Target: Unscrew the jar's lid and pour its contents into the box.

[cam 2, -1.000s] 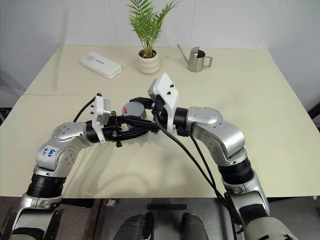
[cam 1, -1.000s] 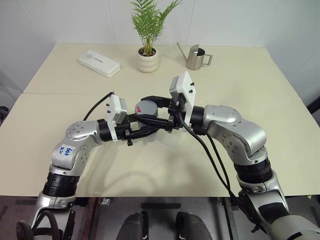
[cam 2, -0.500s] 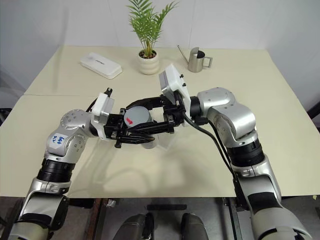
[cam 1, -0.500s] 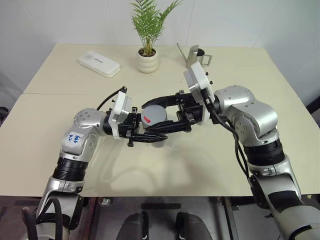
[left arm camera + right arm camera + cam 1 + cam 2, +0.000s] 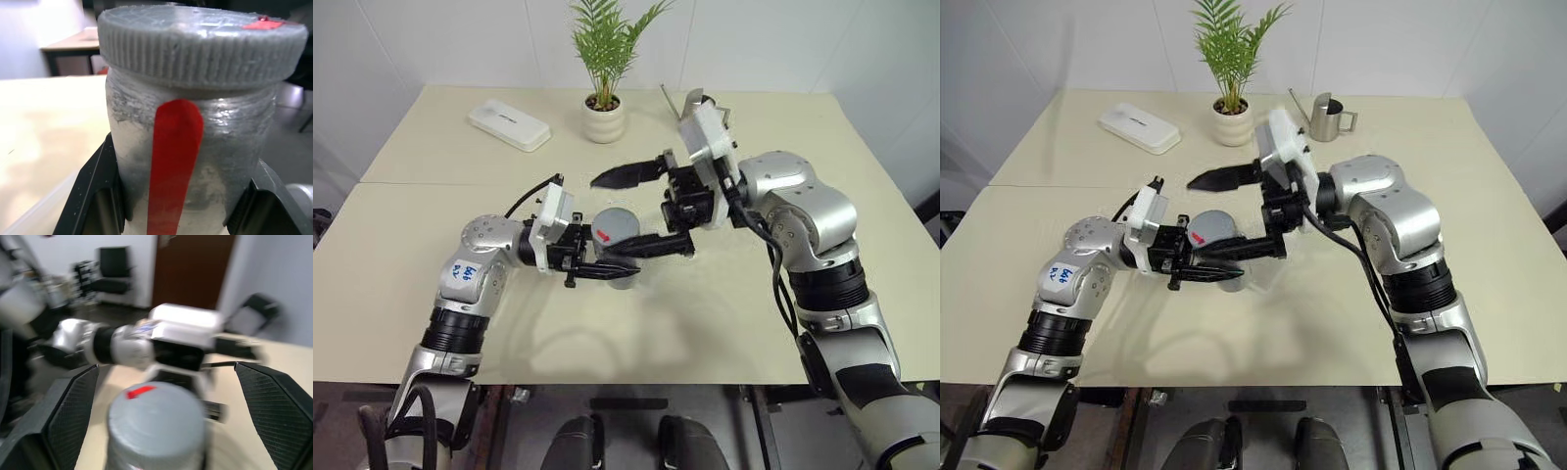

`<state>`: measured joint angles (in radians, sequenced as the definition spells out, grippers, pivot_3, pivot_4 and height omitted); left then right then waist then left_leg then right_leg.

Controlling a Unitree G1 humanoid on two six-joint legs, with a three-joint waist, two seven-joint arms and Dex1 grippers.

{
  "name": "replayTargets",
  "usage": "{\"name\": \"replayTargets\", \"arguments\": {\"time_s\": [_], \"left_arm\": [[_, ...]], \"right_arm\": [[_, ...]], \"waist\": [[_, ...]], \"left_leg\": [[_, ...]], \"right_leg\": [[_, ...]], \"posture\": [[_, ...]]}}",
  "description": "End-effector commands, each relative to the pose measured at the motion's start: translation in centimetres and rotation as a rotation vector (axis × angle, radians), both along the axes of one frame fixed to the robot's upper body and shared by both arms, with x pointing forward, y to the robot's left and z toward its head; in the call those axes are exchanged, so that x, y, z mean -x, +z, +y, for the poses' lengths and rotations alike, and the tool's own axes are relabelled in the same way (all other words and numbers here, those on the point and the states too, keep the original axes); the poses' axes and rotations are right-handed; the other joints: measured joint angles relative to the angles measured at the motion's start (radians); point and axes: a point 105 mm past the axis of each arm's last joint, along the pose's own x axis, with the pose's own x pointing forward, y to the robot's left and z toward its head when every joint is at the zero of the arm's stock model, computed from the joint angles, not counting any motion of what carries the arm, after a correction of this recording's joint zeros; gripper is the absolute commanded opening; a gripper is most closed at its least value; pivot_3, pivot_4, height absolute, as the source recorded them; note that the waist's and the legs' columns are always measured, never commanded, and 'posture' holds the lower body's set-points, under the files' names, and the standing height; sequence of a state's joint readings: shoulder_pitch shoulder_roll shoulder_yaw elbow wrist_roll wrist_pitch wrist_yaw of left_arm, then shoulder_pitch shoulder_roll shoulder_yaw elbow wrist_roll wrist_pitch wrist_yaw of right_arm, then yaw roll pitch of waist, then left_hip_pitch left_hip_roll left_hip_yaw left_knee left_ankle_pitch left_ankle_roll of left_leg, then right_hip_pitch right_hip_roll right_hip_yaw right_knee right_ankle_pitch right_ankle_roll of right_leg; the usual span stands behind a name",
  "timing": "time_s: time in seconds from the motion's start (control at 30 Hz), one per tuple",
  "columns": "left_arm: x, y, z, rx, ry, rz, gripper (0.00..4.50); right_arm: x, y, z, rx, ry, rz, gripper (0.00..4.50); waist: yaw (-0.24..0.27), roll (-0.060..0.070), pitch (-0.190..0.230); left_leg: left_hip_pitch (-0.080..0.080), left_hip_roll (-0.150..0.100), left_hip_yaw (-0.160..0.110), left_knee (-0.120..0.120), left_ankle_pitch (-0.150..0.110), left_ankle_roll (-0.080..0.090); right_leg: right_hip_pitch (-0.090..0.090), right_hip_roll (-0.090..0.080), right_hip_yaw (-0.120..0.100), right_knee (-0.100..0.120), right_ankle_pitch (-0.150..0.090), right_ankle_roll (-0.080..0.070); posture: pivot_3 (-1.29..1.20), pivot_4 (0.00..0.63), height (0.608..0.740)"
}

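The jar (image 5: 188,147) sits clamped between the fingers of the left tool (image 5: 607,266), held upright above the tabletop (image 5: 431,211), with its lid (image 5: 617,227) still screwed on. It looks small, rigid and light, and its scuffed, cloudy wall is probably slippery, so the firm side grip low on the body seems right; the contents cannot be made out through the frosted-looking wall. The lid is a stiff gray cap with a ribbed rim and a red mark on top, and that rim is the sensible place to take hold for twisting.

The right tool (image 5: 641,208) is spread wide and holds nothing: one finger reaches out beyond the lid, the other lies just beside the jar's near side, so the cap stands between them without contact.

Beyond both tools, well apart at the tabletop's far edge, stand a white oblong case (image 5: 508,124), a potted plant (image 5: 604,116) and a steel can (image 5: 697,110). The space around the tools is open. I cannot pick out the box.
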<state>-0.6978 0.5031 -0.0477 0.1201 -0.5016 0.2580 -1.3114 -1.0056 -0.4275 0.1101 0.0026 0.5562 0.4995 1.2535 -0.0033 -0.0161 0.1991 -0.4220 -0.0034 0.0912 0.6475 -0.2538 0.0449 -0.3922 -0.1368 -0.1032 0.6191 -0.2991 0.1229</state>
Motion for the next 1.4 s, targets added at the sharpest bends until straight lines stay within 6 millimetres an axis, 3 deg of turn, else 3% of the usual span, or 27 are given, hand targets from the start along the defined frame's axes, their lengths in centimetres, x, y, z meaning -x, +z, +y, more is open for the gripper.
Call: {"name": "replayTargets", "arguments": {"time_s": [0.03, 0.37, 0.77, 0.93, 1.13, 1.4], "left_arm": [[-0.4, 0.6, 0.5, 0.001, 0.049, -0.042, 1.97], [-1.2, 0.6, -1.1, 0.012, 0.105, -0.038, 1.97], [-0.7, 1.0, -1.7, 0.04, 0.086, -0.01, 1.97], [-0.6, 1.1, -1.4, 0.044, 0.09, -0.023, 1.97], [-0.5, 1.4, -1.2, 0.064, 0.078, -0.037, 1.97], [-0.5, 1.4, -1.2, 0.068, 0.073, -0.039, 1.97]], "right_arm": [[0.6, 0.9, -0.5, -0.037, -0.027, -0.054, 4.46], [-0.2, -1.4, 1.3, -0.028, -0.194, -0.035, 4.46], [-1.8, -1.3, 1.8, -0.037, -0.265, -0.028, 4.46], [-2.3, -1.2, 0.9, -0.032, -0.281, -0.032, 4.46], [-3.5, -0.8, -3.5, -0.016, -0.316, -0.004, 4.46], [-4.9, -0.2, -7.3, -0.037, -0.408, 0.024, 4.46]], "waist": [[-0.001, 0.0, 0.0], [-0.003, 0.0, 0.0], [-0.001, 0.0, 0.0], [-0.001, 0.0, 0.0], [0.0, 0.0, 0.0], [0.001, 0.0, 0.0]], "left_leg": [[0.0, 0.0, 0.0, 0.0, 0.0, 0.0], [0.0, 0.0, 0.001, 0.0, -0.001, 0.0], [0.0, 0.0, 0.001, 0.0, -0.001, 0.0], [0.0, 0.0, 0.001, 0.0, -0.001, 0.0], [0.0, 0.0, 0.001, 0.0, -0.001, 0.0], [0.0, 0.0, 0.002, 0.0, -0.001, 0.001]], "right_leg": [[0.0, 0.0, 0.0, 0.0, 0.0, 0.0], [0.0, 0.0, 0.0, 0.0, 0.0, 0.0], [-0.001, 0.0, -0.001, 0.001, 0.0, 0.0], [-0.001, 0.0, -0.001, 0.001, 0.0, 0.0], [0.0, -0.001, -0.001, 0.0, 0.0, 0.0], [0.0, -0.001, -0.001, 0.0, 0.0, 0.0]], "posture": [[0.0, 0.15, 0.74], [0.0, 0.15, 0.74], [0.0, 0.15, 0.74], [0.0, 0.15, 0.74], [0.0, 0.15, 0.74], [0.0, 0.15, 0.74]]}}
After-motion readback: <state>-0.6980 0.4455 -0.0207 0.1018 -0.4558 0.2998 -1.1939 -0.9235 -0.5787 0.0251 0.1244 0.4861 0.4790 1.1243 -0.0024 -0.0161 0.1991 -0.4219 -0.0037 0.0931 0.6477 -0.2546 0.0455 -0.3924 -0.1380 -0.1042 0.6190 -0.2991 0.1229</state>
